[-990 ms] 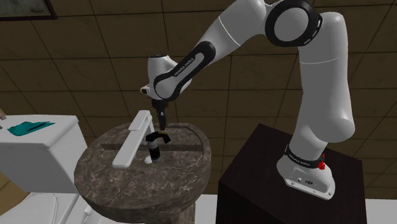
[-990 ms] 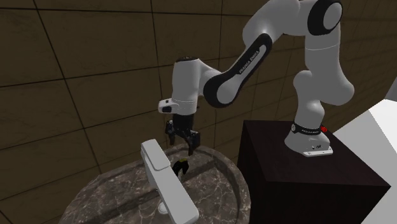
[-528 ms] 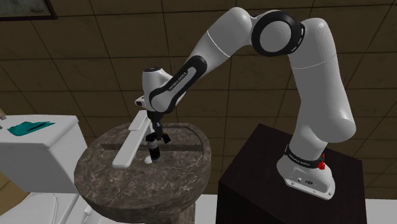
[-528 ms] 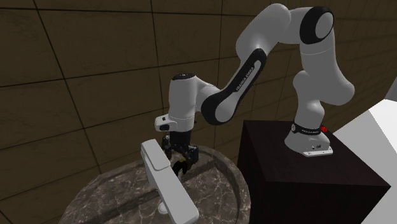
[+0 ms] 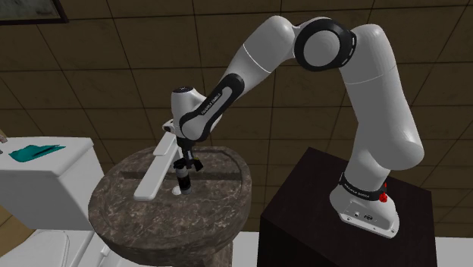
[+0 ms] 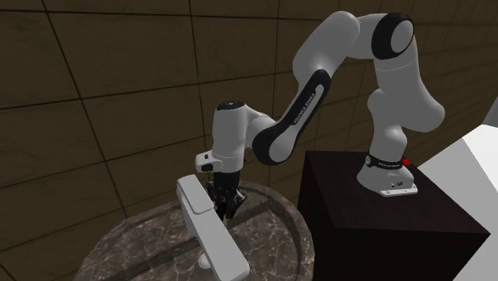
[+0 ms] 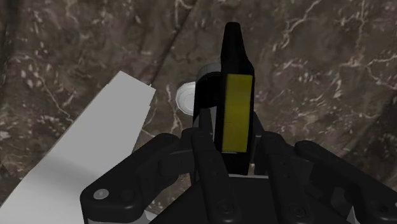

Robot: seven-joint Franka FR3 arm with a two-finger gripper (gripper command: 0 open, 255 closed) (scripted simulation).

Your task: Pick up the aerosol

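The aerosol, a small upright can with a pale body and a black top, stands in the round marble sink basin beside the faucet. My gripper has come down on it from above. Seen from the wrist, the aerosol is black with a yellow label and sits clasped between the two black fingers, so my gripper is shut on it. From the second exterior camera my gripper hangs low just behind the faucet, which hides most of the can.
A long white faucet lies across the basin right next to the gripper. A white drain plug sits beside the can. A white toilet tank with a teal cloth stands at the shoulder view's left. The dark stand is at lower right.
The arm has lowered, bringing the gripper down over the aerosol's top. The fingers, open a moment ago, have closed onto the can.
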